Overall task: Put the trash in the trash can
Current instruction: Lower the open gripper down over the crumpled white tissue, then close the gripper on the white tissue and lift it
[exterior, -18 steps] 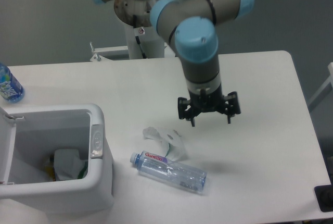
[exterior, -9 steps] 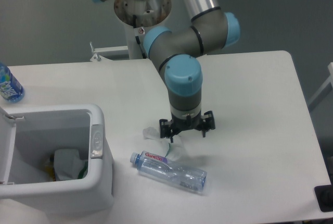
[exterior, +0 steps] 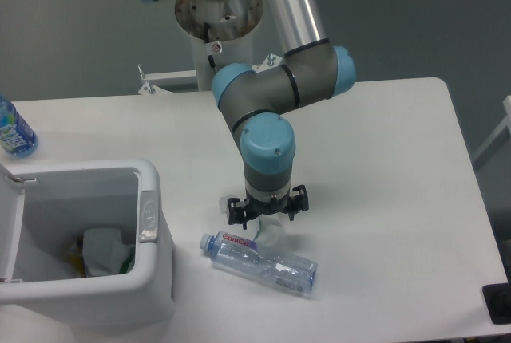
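Observation:
A crumpled whitish wrapper (exterior: 270, 231) lies on the white table, mostly covered by my gripper (exterior: 267, 214). The gripper hangs directly over it, fingers spread apart and pointing down, open, straddling the wrapper. Just in front of it lies a clear plastic bottle (exterior: 262, 262) with a pale blue cap and red-lettered label, on its side. The white trash can (exterior: 152, 275) stands at the front left with its lid swung open, and some waste shows inside.
A blue-labelled bottle (exterior: 13, 129) stands at the far left edge of the table (exterior: 399, 199). The arm's base column (exterior: 215, 32) rises behind the table's back edge.
The gripper has swept left and down from the middle of the table to just over the wrapper. Bottle and bin have not moved.

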Robot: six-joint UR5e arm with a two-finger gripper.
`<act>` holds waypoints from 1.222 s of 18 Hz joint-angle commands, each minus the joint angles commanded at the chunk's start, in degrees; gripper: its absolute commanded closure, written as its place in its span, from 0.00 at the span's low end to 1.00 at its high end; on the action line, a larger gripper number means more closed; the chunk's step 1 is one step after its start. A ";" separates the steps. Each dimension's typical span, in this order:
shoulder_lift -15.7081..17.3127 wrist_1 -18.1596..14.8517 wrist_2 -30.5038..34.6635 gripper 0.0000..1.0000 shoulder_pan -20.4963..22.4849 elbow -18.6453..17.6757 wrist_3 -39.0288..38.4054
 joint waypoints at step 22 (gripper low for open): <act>13.98 0.44 -19.30 1.00 8.26 16.24 -2.51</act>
